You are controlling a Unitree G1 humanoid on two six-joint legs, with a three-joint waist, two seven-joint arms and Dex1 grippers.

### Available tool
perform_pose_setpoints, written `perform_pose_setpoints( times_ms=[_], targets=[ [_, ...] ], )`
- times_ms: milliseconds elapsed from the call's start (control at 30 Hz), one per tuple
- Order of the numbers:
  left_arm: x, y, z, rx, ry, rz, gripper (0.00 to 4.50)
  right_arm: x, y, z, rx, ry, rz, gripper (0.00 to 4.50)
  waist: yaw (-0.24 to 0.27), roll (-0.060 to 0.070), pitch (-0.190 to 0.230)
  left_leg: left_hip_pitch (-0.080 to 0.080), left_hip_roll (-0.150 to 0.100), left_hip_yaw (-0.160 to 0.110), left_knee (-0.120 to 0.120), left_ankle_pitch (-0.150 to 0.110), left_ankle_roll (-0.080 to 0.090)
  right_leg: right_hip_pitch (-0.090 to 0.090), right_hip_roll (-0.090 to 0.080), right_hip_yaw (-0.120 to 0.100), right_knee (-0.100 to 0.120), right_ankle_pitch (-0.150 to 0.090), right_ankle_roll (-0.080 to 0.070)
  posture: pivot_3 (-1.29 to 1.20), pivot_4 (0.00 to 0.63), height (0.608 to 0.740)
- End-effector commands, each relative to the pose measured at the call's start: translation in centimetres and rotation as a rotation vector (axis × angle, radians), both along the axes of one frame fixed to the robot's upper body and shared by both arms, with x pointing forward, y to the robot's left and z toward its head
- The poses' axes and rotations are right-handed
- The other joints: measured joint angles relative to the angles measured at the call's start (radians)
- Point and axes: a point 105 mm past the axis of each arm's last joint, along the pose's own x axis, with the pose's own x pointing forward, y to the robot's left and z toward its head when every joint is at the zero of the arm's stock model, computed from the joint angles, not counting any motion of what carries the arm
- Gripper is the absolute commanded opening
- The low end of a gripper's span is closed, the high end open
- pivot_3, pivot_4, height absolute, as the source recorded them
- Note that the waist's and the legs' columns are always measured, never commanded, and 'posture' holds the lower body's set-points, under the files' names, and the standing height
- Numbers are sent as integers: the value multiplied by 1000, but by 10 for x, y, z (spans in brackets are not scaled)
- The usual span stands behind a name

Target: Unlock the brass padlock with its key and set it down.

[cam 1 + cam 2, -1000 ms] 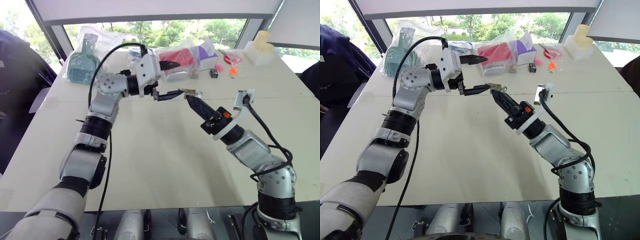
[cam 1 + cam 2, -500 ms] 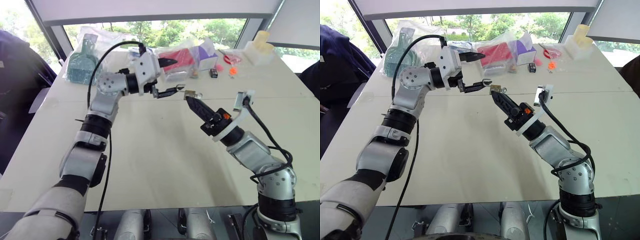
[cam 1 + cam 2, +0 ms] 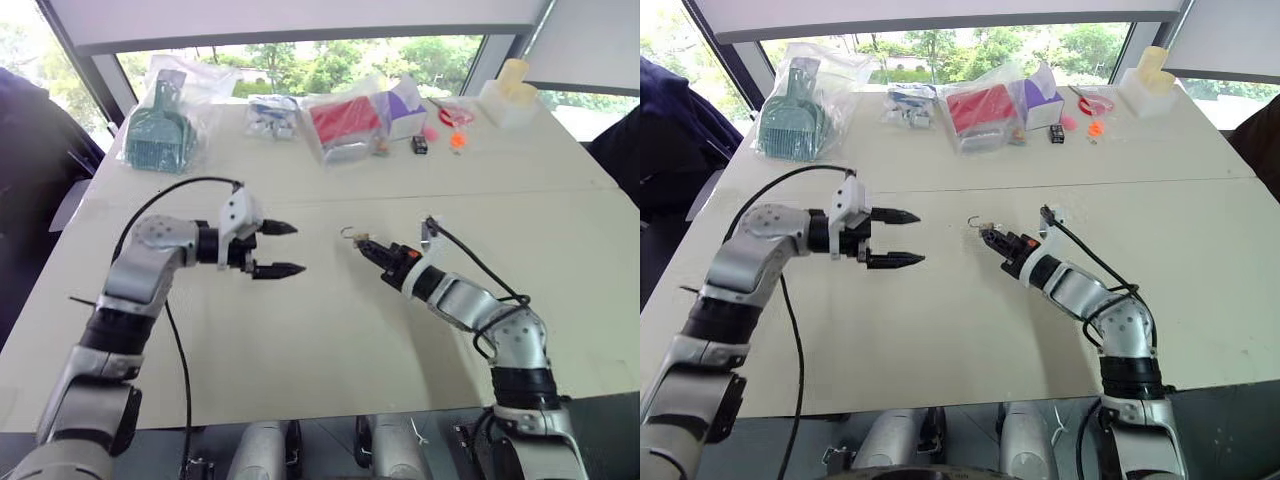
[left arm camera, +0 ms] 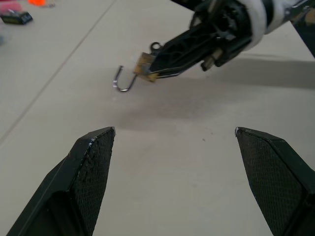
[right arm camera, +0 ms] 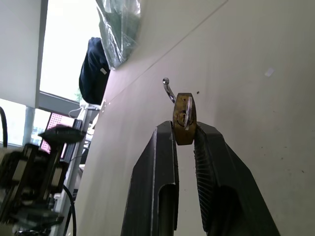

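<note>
My right pincer (image 5: 184, 135) is clamped on the brass padlock (image 5: 184, 119), shackle swung open, low over the worktop (image 3: 330, 340). My left pincer (image 3: 278, 248) sits wide apart nearby with nothing in it, pointing at it.

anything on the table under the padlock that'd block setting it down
Nothing visible. The padlock, pinched in the right end effector, hangs over bare table. The open left end effector is off to the side.

Small brass padlock (image 5: 184, 119) with yellow rectangular body, thin silvery shackle swung open and hooking outward, pinched between the right gripper's (image 5: 185, 133) fingertips, just above the pale table (image 3: 330, 330), silvery key (image 4: 156, 47) head showing at its body
</note>
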Motion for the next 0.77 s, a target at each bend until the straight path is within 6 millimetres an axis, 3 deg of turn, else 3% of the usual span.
perform_pose_setpoints(
  times_ms=[33, 100, 400, 533, 767],
  targets=[
    [-2, 1, 19, -34, -55, 40, 4018, 6, -2, -8, -99, 18, 18, 28, 1, 0, 0, 0, 0, 0, 0, 0, 0, 0, 0, 0, 0, 0, 0, 0, 150, 735],
    [-2, 1, 19, -36, -54, 50, 4018, 7, -6, -12, -147, 24, 16, 28, 0, 0, 0, 0, 0, 0, 0, 0, 0, 0, 0, 0, 0, 0, 0, 0, 150, 735],
    [-4, 0, 15, -33, -42, 40, 4056, -12, -25, 6, -275, -89, 79, 4256, 0, 0, 0, 0, 0, 0, 0, 0, 0, 0, 0, 0, 0, 0, 0, 0, 150, 735],
    [-5, -2, 13, -28, -45, 29, 4056, -28, -41, 11, -425, -147, 87, 4385, 2, 0, 0, 0, 0, 0, 0, 0, 0, 0, 0, 0, -1, 0, 0, 0, 150, 735],
    [-7, 5, 3, -47, 10, 64, 4056, -85, -87, 51, -565, -399, 59, 4385, 21, 0, 0, 0, 0, 1, -1, 0, 0, 0, 0, 0, -3, 0, 0, 0, 150, 735]
  ],
)
